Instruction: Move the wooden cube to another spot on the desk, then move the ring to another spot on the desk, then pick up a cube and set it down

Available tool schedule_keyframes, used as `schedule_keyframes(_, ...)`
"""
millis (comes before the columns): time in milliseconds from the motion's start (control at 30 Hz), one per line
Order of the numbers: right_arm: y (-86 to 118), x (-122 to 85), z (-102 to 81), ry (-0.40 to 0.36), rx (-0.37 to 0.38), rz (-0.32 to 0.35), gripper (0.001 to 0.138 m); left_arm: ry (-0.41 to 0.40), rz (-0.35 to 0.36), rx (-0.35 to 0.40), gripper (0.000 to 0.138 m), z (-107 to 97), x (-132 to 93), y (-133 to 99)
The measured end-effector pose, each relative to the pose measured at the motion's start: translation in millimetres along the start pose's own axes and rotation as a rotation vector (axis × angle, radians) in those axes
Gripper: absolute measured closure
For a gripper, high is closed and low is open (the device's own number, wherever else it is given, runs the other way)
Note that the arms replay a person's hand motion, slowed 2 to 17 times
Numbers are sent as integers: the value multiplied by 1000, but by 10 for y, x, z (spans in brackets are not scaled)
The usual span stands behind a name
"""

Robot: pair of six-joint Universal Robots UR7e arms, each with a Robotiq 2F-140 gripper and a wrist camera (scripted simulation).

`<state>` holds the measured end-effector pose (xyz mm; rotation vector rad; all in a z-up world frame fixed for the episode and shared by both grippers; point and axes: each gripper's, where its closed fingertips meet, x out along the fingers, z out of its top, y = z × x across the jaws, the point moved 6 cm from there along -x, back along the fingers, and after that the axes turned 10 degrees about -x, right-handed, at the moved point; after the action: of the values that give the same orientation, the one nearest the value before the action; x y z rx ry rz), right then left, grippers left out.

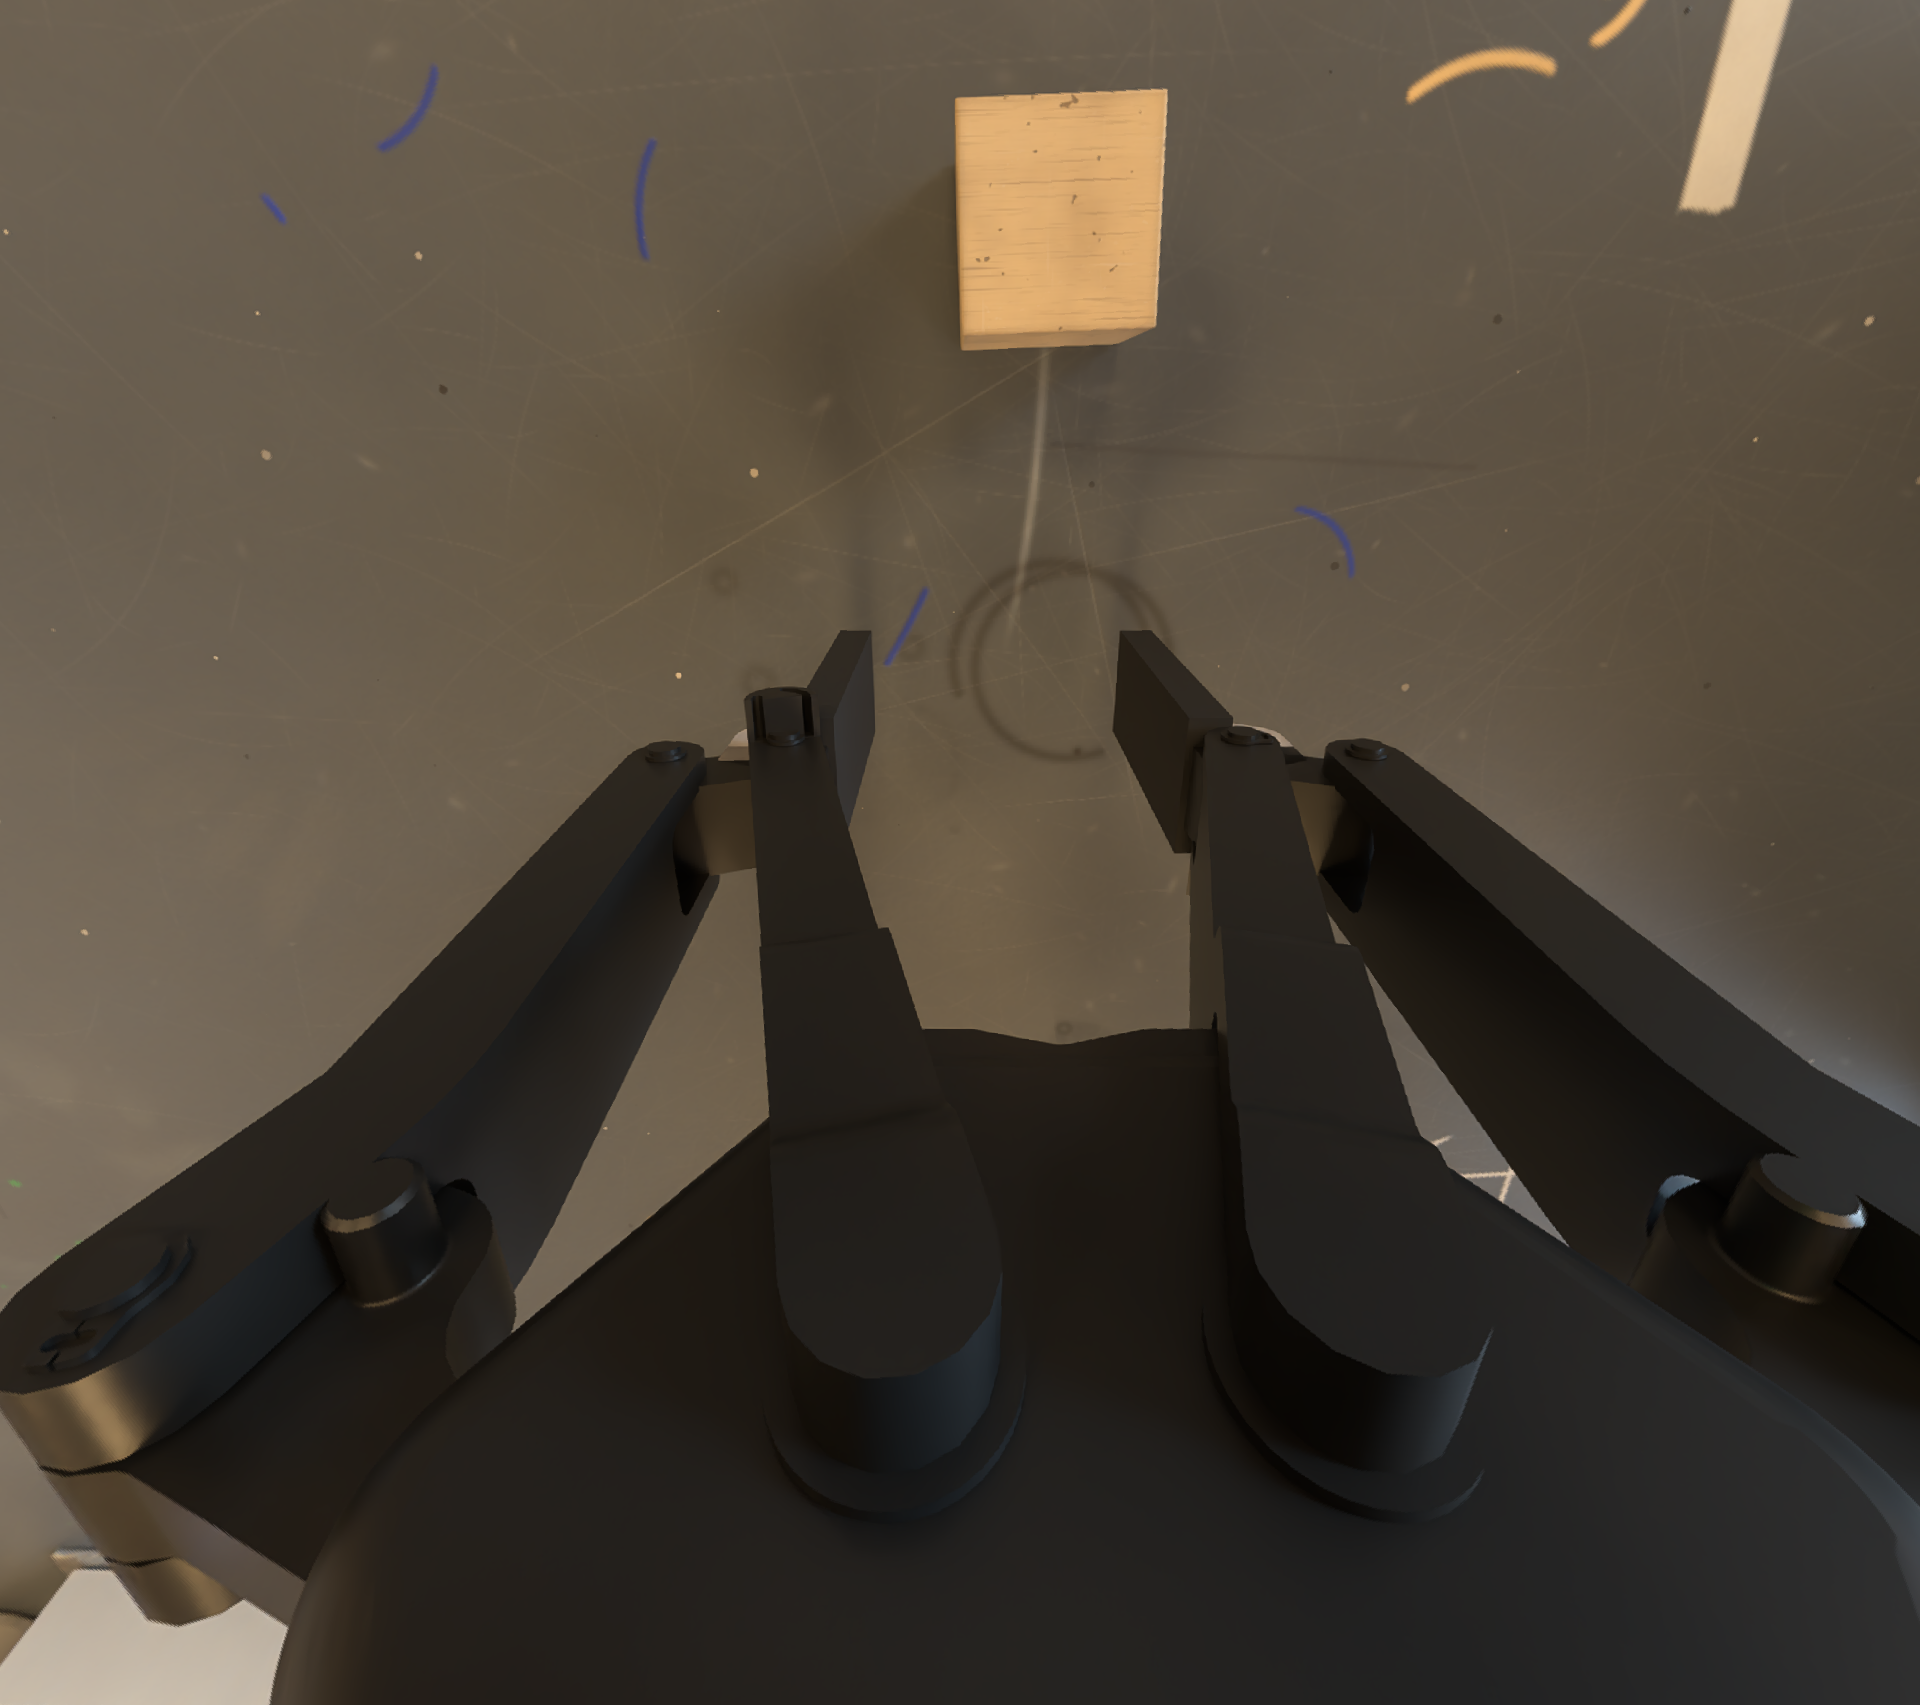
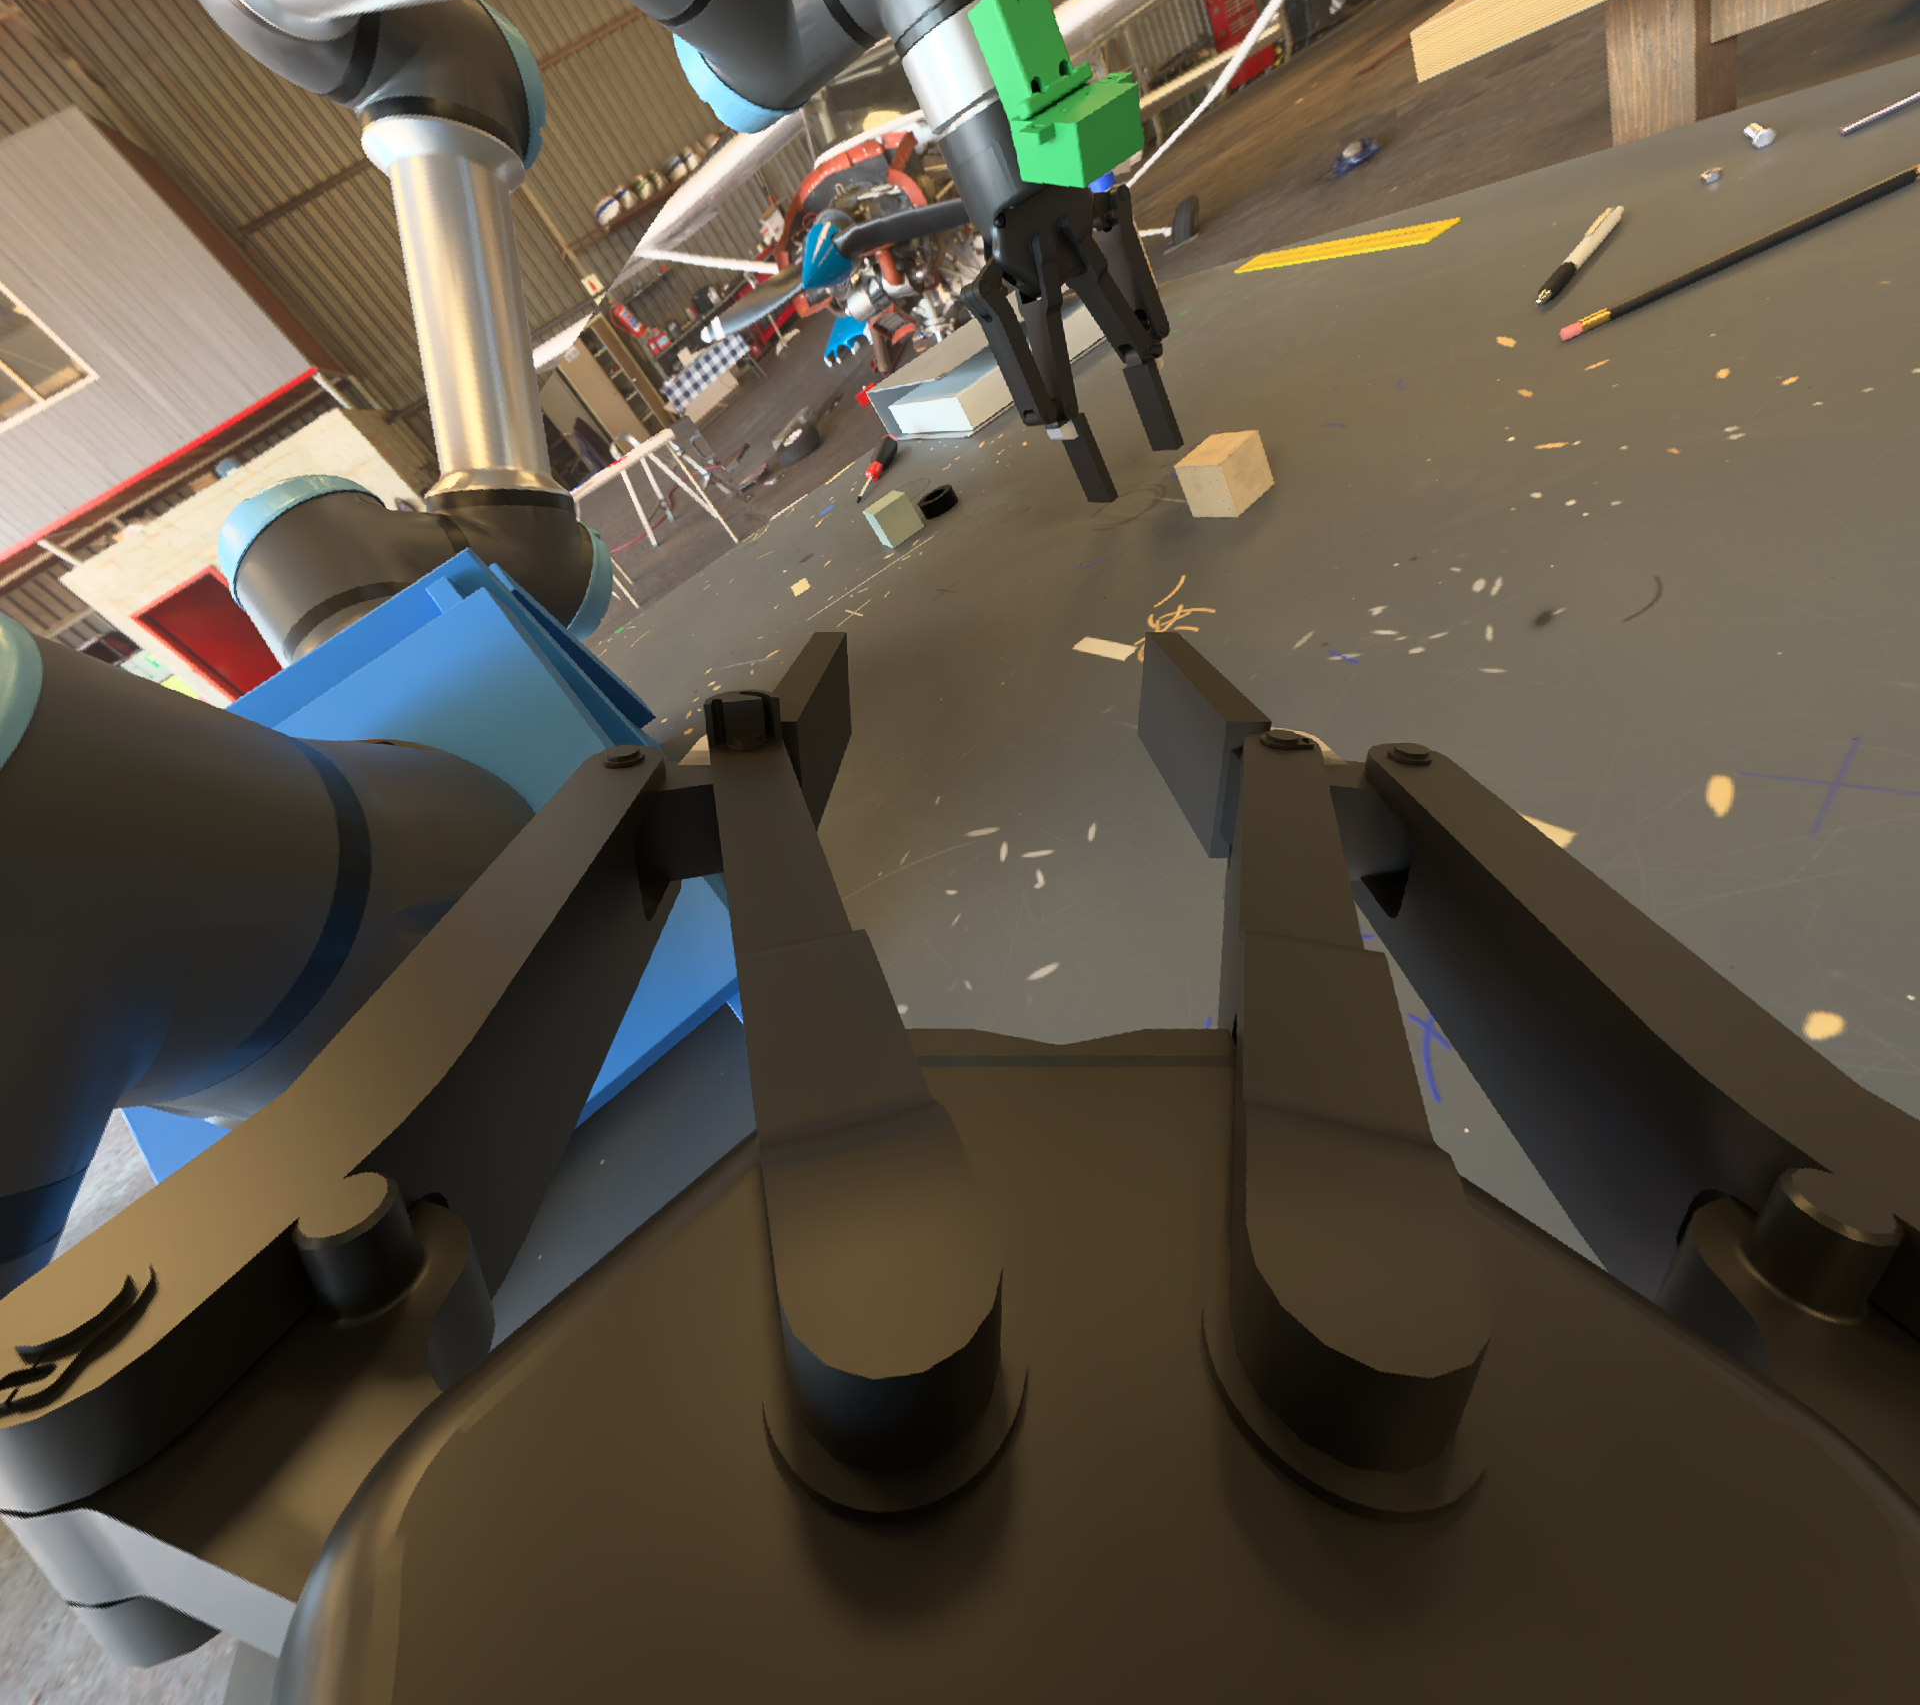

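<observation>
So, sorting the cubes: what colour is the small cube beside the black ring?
Pale grey-green cube, right wrist view.

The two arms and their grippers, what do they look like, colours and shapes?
The left arm is built of shiny silver tubes, dark grey joints and pale blue caps, on a blue base, with a bright green block at its wrist. The left gripper and right gripper are matte black, each with two jointed linkage fingers ending in flat rectangular pads. No cables show.
</observation>
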<state>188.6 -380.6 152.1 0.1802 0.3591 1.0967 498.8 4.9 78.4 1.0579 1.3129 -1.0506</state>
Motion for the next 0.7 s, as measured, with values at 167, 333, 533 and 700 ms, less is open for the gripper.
schedule_keyframes(167, 0, -5, -2, 1, 1, -2, 65, -1, -5, -26, 76, 2, -2, 10)
schedule_keyframes(333, -1, -3, -3, 1, 2, -1, 65, 3, 5, -36, 76, -9, 1, 23)
schedule_keyframes(533, -2, 6, -4, 5, 1, 2, 65, 1, 3, -50, 76, -11, 3, 29)
schedule_keyframes(700, 0, 13, -2, 6, -1, 5, 64, 2, 0, -62, 75, -13, 9, 34)
